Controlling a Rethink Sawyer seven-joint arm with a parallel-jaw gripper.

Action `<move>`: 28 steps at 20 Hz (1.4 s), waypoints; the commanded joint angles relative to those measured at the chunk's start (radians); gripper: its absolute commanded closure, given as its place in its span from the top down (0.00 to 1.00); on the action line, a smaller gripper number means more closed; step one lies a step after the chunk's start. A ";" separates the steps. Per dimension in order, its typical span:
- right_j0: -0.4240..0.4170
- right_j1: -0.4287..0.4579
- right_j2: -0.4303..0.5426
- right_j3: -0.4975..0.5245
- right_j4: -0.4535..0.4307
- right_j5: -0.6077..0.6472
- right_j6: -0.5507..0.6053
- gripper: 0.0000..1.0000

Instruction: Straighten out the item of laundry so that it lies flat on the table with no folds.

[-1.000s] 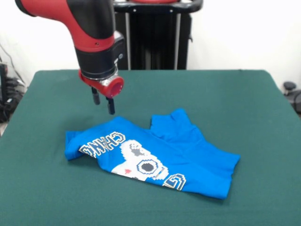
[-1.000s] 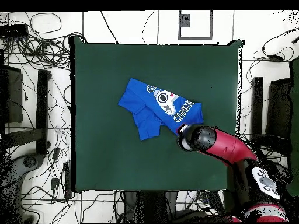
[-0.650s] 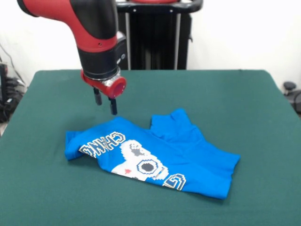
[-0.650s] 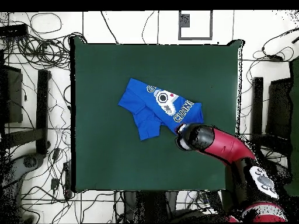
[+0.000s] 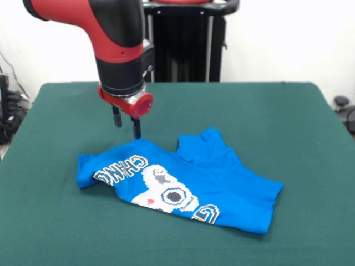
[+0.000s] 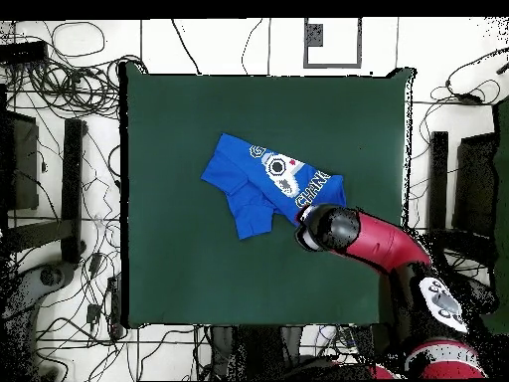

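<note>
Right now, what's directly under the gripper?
The gripper hangs open above the far edge of the blue T-shirt, by its lettering, with green table beside. In the overhead view the arm covers that spot, so contact can't be judged.

Front view: camera raised, across the surface (image 5: 288, 122) from the arm, looking down at it aslant; fairly near, side and near edges cropped.

Overhead view: camera high above, looking straight down; distant, whole surface (image 6: 179, 129) plus surrounding floor and cables.

Shared: the green surface, the blue T-shirt (image 5: 222, 177) (image 6: 244, 184), the arm's hand (image 5: 127, 125). Views are turned half round against each other.
</note>
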 commanded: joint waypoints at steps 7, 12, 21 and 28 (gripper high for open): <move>0.033 0.056 0.097 -0.056 0.015 0.105 0.018 1.00; 0.037 0.053 0.097 -0.048 0.014 0.096 0.024 1.00; 0.049 0.053 0.101 -0.028 0.014 0.062 0.038 1.00; 0.047 0.057 0.106 -0.030 0.022 0.053 0.040 1.00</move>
